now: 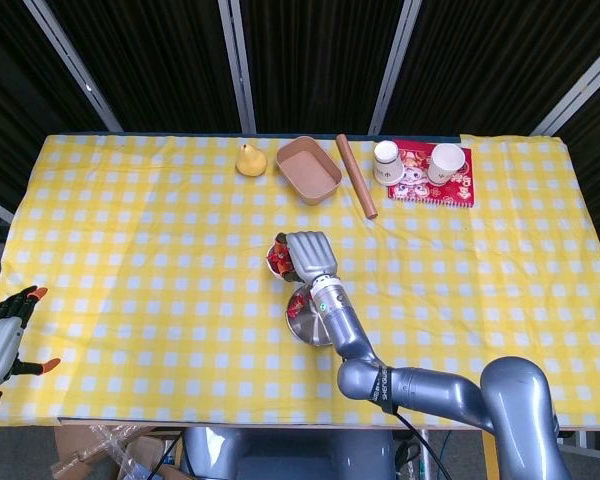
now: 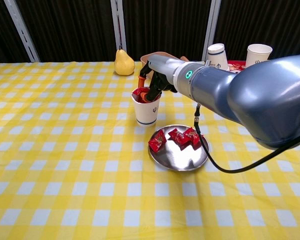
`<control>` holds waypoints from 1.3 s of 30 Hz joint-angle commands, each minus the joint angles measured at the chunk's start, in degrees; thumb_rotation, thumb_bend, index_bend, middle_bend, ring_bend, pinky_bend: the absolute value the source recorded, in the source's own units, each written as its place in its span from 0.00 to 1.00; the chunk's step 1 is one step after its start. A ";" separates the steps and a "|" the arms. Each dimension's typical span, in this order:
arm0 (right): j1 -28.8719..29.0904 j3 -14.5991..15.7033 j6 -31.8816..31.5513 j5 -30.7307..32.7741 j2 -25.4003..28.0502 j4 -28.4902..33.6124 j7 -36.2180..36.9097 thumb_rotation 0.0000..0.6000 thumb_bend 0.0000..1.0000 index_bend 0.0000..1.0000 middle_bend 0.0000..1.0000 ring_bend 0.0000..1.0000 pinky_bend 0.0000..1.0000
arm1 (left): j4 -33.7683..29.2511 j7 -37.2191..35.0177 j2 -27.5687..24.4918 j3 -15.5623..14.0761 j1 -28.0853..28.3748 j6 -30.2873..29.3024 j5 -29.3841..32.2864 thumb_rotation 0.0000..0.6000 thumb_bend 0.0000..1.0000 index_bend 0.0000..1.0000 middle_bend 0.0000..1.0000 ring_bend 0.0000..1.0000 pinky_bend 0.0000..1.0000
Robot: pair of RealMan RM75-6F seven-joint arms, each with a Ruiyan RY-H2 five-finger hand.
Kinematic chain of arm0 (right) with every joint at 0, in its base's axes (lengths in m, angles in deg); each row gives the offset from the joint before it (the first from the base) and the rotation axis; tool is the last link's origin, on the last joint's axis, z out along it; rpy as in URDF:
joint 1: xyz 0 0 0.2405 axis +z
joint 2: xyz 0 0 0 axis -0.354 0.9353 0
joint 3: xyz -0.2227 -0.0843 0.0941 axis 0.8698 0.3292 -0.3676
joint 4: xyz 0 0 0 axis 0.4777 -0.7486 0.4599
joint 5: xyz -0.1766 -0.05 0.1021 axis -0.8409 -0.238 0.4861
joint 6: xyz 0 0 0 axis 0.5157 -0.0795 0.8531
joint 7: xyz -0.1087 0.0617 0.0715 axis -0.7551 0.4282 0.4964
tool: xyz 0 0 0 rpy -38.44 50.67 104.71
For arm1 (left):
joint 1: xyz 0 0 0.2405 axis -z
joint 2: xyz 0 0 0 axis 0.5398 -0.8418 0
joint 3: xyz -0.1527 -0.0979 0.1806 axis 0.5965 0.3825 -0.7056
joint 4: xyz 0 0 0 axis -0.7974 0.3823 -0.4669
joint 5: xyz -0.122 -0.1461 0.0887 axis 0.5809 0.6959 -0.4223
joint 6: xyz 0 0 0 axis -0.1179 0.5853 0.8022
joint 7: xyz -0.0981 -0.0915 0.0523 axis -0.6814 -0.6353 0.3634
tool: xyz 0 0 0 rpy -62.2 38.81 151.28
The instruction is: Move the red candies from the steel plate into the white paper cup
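Right hand (image 2: 154, 80) over white paper cup (image 2: 145, 113) | fingertips dipped at rim

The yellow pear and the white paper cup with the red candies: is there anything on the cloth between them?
No. In the chest view only bare yellow checked tablecloth lies between the yellow pear and the white paper cup.

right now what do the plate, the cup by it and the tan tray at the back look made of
Plate: polished steel by its look, mirror-like and reflecting light. Cup: matte white paper with a small dark print, probably thin-walled. Tan tray: smooth, rounded corners, likely plastic; the material can't be told for sure.
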 commanded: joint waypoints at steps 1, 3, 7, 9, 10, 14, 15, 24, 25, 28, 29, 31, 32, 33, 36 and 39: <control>0.03 0.14 -0.13 -0.02 -0.07 -0.01 0.05 1.00 0.54 0.43 0.87 0.91 0.83 | -0.06 0.05 -0.02 -0.01 0.00 -0.02 0.05 1.00 0.05 0.00 0.00 0.00 0.00; -0.14 0.29 -0.53 -0.20 0.16 0.51 0.05 1.00 0.52 0.38 0.87 0.91 0.83 | -0.10 0.11 -0.02 -0.01 -0.02 -0.10 0.05 1.00 0.05 0.00 0.00 0.00 0.00; -0.53 0.51 -1.64 -0.57 0.93 2.06 -0.27 1.00 0.49 0.33 0.87 0.91 0.83 | -0.08 0.17 0.02 -0.04 -0.05 -0.21 -0.01 1.00 0.05 0.00 0.00 0.00 0.00; -0.78 0.48 -2.55 -0.95 1.51 3.31 -0.42 1.00 0.48 0.31 0.87 0.91 0.83 | -0.07 0.22 0.06 -0.05 -0.10 -0.40 -0.11 1.00 0.05 0.00 0.00 0.00 0.00; -0.93 0.48 -2.94 -1.07 1.85 4.07 -0.53 1.00 0.48 0.29 0.87 0.91 0.83 | -0.08 0.21 0.08 -0.03 -0.12 -0.48 -0.15 1.00 0.05 0.00 0.00 0.00 0.00; -1.40 0.58 -4.61 -1.99 3.23 7.28 -1.10 1.00 0.48 0.27 0.87 0.91 0.83 | -0.08 0.27 0.12 -0.06 -0.21 -0.75 -0.30 1.00 0.05 0.00 0.00 0.00 0.00; -1.61 0.63 -5.22 -2.33 3.70 8.45 -1.26 1.00 0.48 0.27 0.87 0.91 0.83 | -0.08 0.26 0.14 -0.07 -0.24 -0.83 -0.35 1.00 0.05 0.00 0.00 0.00 0.00; -4.53 2.28 -9.47 -3.38 7.78 17.34 -2.42 1.00 0.48 0.26 0.87 0.91 0.83 | -0.04 0.03 0.20 -0.10 -0.46 -1.35 -0.84 1.00 0.05 0.00 0.00 0.00 0.00; -5.13 2.85 -10.03 -3.65 8.42 18.74 -2.55 1.00 0.48 0.26 0.87 0.91 0.83 | -0.03 0.00 0.20 -0.11 -0.48 -1.40 -0.93 1.00 0.05 0.00 0.00 0.00 0.00; -6.64 4.31 -11.43 -4.10 9.98 22.42 -2.93 1.00 0.48 0.26 0.87 0.91 0.83 | 0.00 -0.03 0.20 -0.18 -0.52 -1.48 -1.19 1.00 0.05 0.00 0.00 0.00 0.00; -7.02 4.74 -11.76 -4.18 10.34 23.37 -3.05 1.00 0.47 0.26 0.87 0.91 0.83 | 0.01 -0.04 0.20 -0.19 -0.53 -1.52 -1.28 1.00 0.05 0.00 0.00 0.00 0.00; -7.88 5.97 -12.55 -4.45 11.14 25.57 -3.59 1.00 0.47 0.26 0.87 0.91 0.83 | 0.02 -0.02 0.19 -0.25 -0.58 -1.64 -1.52 1.00 0.05 0.00 0.00 0.00 0.00; -8.24 6.54 -12.88 -4.58 11.39 26.44 -3.78 1.00 0.47 0.27 0.87 0.91 0.83 | 0.02 -0.04 0.19 -0.27 -0.60 -1.67 -1.60 1.00 0.05 0.00 0.00 0.00 0.00; -8.63 7.15 -13.21 -4.73 11.60 27.28 -3.93 1.00 0.46 0.29 0.87 0.91 0.83 | 0.02 -0.08 0.17 -0.29 -0.62 -1.70 -1.65 1.00 0.05 0.00 0.00 0.00 0.00; -10.03 9.42 -14.40 -5.49 12.02 29.58 -4.31 1.00 0.46 0.30 0.87 0.91 0.83 | 0.07 -0.14 0.11 -0.34 -0.70 -1.89 -1.97 1.00 0.05 0.00 0.00 0.00 0.00; -11.18 11.56 -14.97 -5.80 11.99 30.33 -4.64 1.00 0.46 0.30 0.87 0.91 0.83 | 0.18 -0.11 0.11 -0.41 -0.82 -2.12 -2.19 1.00 0.05 0.00 0.00 0.00 0.00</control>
